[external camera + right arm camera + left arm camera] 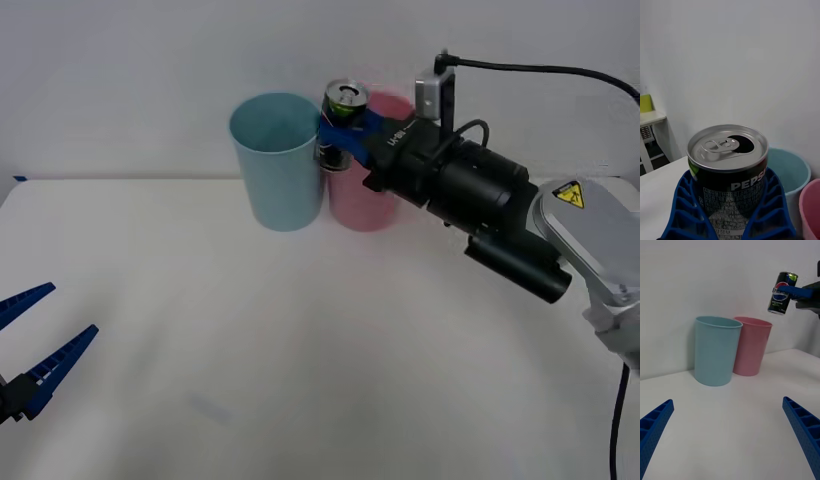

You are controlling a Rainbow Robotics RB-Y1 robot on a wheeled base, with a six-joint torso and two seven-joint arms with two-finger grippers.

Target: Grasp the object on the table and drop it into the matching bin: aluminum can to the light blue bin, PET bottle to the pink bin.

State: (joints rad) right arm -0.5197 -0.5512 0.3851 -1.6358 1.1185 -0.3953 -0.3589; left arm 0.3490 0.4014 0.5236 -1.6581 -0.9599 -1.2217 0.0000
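Left claw parked well above the near left of the plain white desk, fingers spread. Right claw clenched on the aluminum can, held upright in the air in front of and higher than the light blue bin and pink bin, which stand side by side at the far edge against a bare white wall.

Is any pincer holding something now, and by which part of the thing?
Yes. The right pincer holds the aluminum can by the sides of its body, upright, top free. The left pincer is open and holds nothing.

Even, soft indoor light; faint shadows under bins (no glare); near blue fingers slightly blurred.
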